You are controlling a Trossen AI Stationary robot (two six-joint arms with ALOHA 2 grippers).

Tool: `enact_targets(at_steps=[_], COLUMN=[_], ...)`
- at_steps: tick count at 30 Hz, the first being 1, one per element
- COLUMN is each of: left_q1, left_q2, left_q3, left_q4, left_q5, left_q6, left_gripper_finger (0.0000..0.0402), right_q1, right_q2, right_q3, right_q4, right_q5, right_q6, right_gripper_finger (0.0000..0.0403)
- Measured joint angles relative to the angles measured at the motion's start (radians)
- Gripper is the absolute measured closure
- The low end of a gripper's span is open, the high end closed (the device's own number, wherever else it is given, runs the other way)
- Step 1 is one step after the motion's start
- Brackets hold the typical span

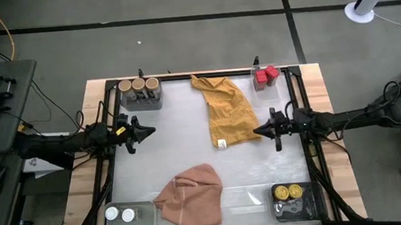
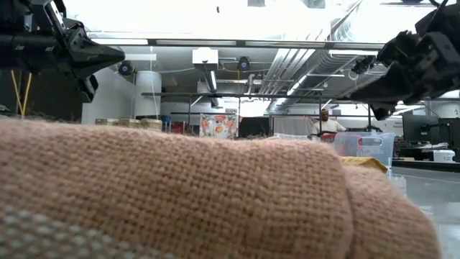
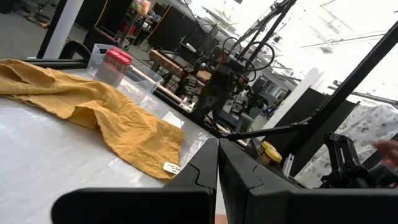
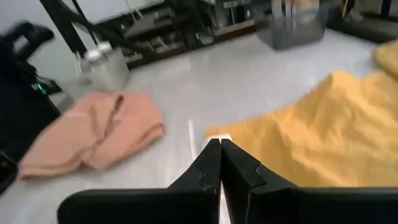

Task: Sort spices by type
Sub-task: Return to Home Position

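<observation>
Jars [image 1: 138, 84] with tan lids, likely light, rigid and slick, suit a pinch across the body; left gripper [image 1: 150, 130] and right gripper [image 1: 256, 131] hover clenched, empty.

The worktop [image 1: 181, 136] is a pale, glossy white rectangular surface with light wooden strips along its left and right edges. A crumpled mustard-yellow fabric cloth [image 1: 226, 110] lies in the far half, right of centre, with a small white label at its near end. A bunched pink knitted cloth [image 1: 192, 197] lies at the near edge, left of centre. One plastic tray sits in each corner: a grey tray [image 1: 142, 107] far left, a clear tray [image 3: 146, 76] far right, a pale tray [image 1: 146, 223] near left just beside the pink cloth, and a dark tray [image 1: 313, 197] near right.
</observation>
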Motion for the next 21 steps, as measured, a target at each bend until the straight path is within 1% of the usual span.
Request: enact_targets(at_steps=[5, 8, 10, 16, 19, 21], left_q1=[0.0, 0.0, -0.001, 0.009, 0.018, 0.018], left_q2=[0.0, -0.007, -0.045, -0.194, -0.192, -0.193], left_q3=[0.0, 0.0, 0.0, 0.001, 0.002, 0.002], left_q4=[0.0, -0.006, -0.02, -0.054, -0.009, 0.007], left_q5=[0.0, 0.0, 0.0, -0.002, -0.009, -0.011], left_q6=[0.0, 0.0, 0.0, 0.0, 0.0, 0.0], left_gripper_finger=[0.0401, 0.0401, 0.0401, 0.0401, 0.0401, 0.0401], right_q1=[0.002, 0.002, 0.002, 0.001, -0.007, -0.014], right_q2=[-0.009, -0.108, -0.173, -0.362, -0.45, -0.45], right_q3=[0.0, -0.001, 0.0, 0.001, 0.0, 0.003], right_q4=[-0.085, -0.183, -0.231, -0.233, -0.229, -0.194], right_q5=[0.0, -0.006, -0.002, 0.004, 0.003, 0.003], right_q6=[0.0, 0.0, 0.0, 0.0, 0.0, 0.0], right_gripper_finger=[0.0402, 0.0402, 0.0402, 0.0402, 0.0402, 0.0402])
